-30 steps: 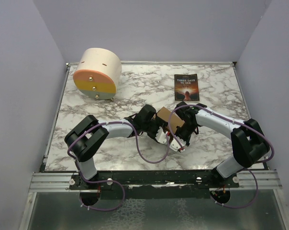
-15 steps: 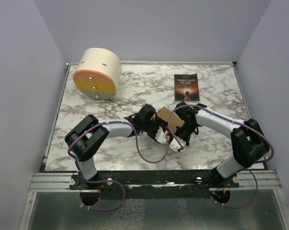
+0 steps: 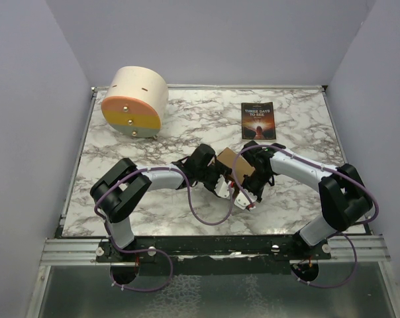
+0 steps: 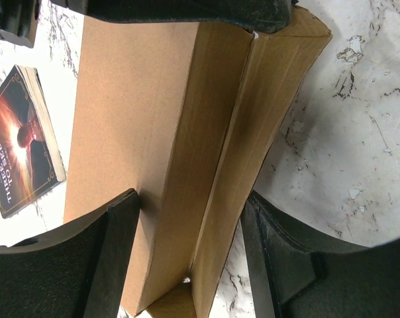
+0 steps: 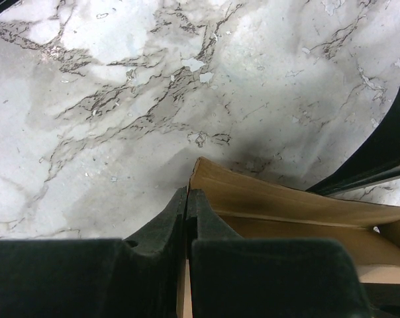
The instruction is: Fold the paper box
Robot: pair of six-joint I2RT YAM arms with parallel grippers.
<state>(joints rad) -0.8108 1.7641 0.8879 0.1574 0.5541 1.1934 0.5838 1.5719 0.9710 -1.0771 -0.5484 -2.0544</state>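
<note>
The brown paper box [image 3: 234, 165] is partly folded and held up off the marble table [image 3: 153, 139] near its middle, between both grippers. My left gripper [image 3: 221, 181] is shut on it. In the left wrist view the box [image 4: 187, 132] stands between that gripper's [image 4: 190, 258] two black fingers [image 4: 114, 258], which press on its two sides. My right gripper [image 3: 244, 187] meets the box from the right. In the right wrist view its pads [image 5: 167, 232] are closed [image 5: 187, 199] on a thin cardboard wall of the box [image 5: 273, 205].
A dark-covered paperback book [image 3: 257, 120] lies at the back right and also shows in the left wrist view [image 4: 24, 139]. A big cream cylinder with an orange-yellow face [image 3: 134, 101] stands at the back left. Lilac walls enclose the table.
</note>
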